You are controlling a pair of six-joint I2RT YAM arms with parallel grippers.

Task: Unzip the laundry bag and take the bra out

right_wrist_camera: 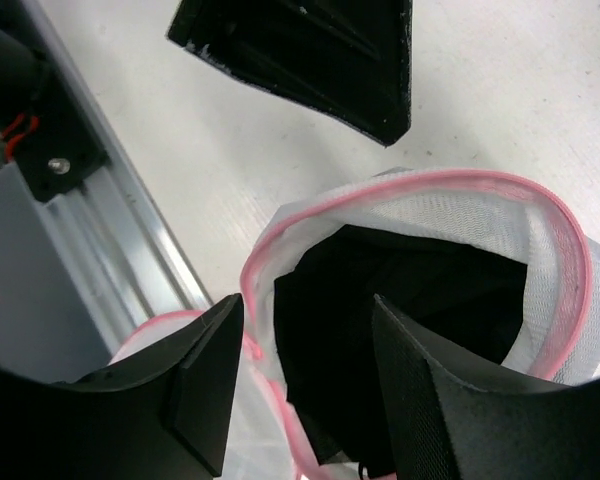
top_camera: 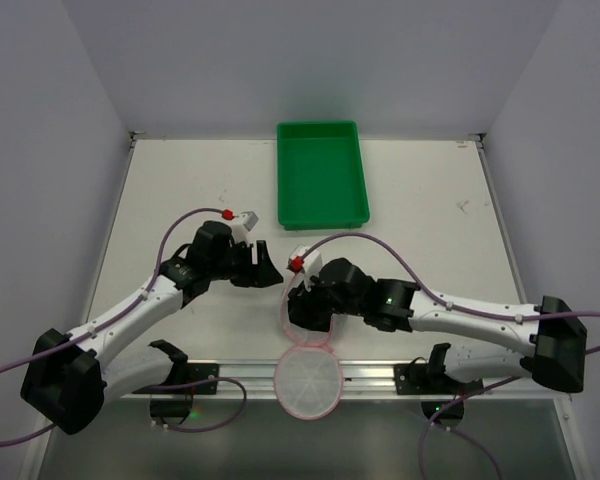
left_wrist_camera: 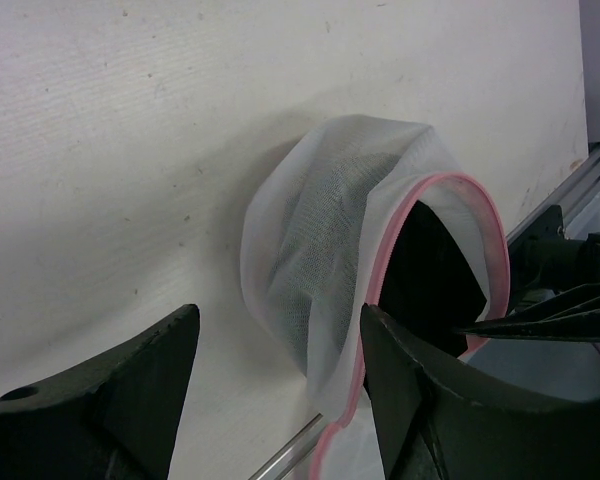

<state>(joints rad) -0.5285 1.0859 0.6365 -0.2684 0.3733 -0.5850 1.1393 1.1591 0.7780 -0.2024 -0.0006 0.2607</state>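
The laundry bag (top_camera: 306, 385) lies at the near edge of the table (top_camera: 430, 200), between the two arm bases. Its zipper is undone. One round pink-trimmed face hangs flat over the metal rail (top_camera: 230, 372), and the mesh body stands just behind it under the right gripper (top_camera: 302, 312).

In the right wrist view the bag's mouth (right_wrist_camera: 460, 215) gapes toward the camera, ringed by the pink zipper trim. The bra (right_wrist_camera: 380, 290), a dark bundle, sits inside it. The right gripper (right_wrist_camera: 305, 330) has its fingers apart and set at that mouth. One finger (right_wrist_camera: 195, 385) is by the pink rim on the rail side, and the other (right_wrist_camera: 450, 400) is in front of the black fabric. I cannot tell whether either pad touches the cloth.

The left gripper (top_camera: 268, 268) is just beyond the bag on the far left, with its fingers spread and nothing between them. In its own view the mesh (left_wrist_camera: 310, 240) lies ahead of the gap, its pink edge near the inner finger (left_wrist_camera: 410, 400), and the dark bra (left_wrist_camera: 430, 265) shows inside the opening.

A green tray (top_camera: 283, 180) sits well apart, toward the far edge of the table.
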